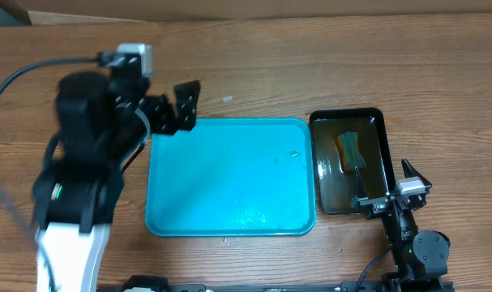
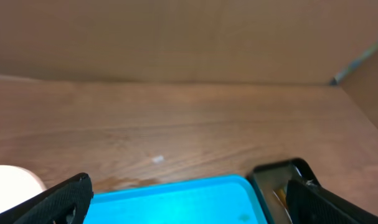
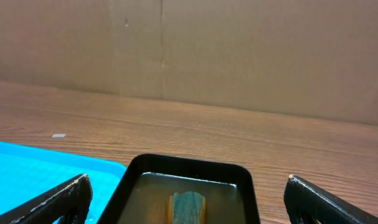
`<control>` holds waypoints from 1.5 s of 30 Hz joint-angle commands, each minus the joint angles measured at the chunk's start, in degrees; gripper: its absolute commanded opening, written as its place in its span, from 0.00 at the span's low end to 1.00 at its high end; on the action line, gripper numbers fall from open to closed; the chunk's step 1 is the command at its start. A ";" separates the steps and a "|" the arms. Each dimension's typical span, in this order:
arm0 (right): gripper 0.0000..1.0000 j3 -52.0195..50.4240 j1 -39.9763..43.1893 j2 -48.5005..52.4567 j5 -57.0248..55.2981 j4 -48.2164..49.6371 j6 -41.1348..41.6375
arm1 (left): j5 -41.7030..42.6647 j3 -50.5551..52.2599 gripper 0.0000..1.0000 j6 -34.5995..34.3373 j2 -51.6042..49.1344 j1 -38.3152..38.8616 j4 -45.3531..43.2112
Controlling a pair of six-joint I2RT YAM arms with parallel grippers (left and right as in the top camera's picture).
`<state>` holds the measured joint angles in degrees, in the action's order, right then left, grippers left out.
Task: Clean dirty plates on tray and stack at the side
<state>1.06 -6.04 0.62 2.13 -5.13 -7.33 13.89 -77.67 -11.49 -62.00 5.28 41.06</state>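
The large flat teal-blue plastic tray lies bare between the left gripper and right gripper, both wide open and empty. A white rounded edge, perhaps a plate, sits nearest the left.

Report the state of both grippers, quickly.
Left gripper: open, holding nothing.
Right gripper: open, holding nothing.

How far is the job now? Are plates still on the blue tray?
Apparently nearly done: the large teal plastic tray holds no plates. Nothing is in hand; the left gripper and right gripper are both open. A white rounded edge left of the tray may be the stack, but I cannot confirm it.
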 commanded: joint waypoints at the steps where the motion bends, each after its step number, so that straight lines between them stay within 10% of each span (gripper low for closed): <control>1: 1.00 -0.61 0.07 -0.46 0.13 0.44 -0.17 | -8.55 -0.09 1.00 1.25 5.75 0.00 4.24; 13: 1.00 -0.61 0.07 -0.46 0.13 0.44 -0.20 | -14.49 19.71 1.00 1.22 29.92 -0.81 9.35; 31: 1.00 -0.61 0.07 -0.46 0.13 0.44 -0.17 | -14.34 58.86 1.00 -4.87 59.04 -7.98 -46.77; 45: 1.00 -0.61 0.07 -0.46 0.13 0.44 -0.20 | -14.32 71.10 1.00 -5.44 61.83 -8.00 -53.79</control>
<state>1.06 -6.04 0.64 2.13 -5.10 -7.35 0.16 -8.60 -16.38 -1.06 -2.37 -12.36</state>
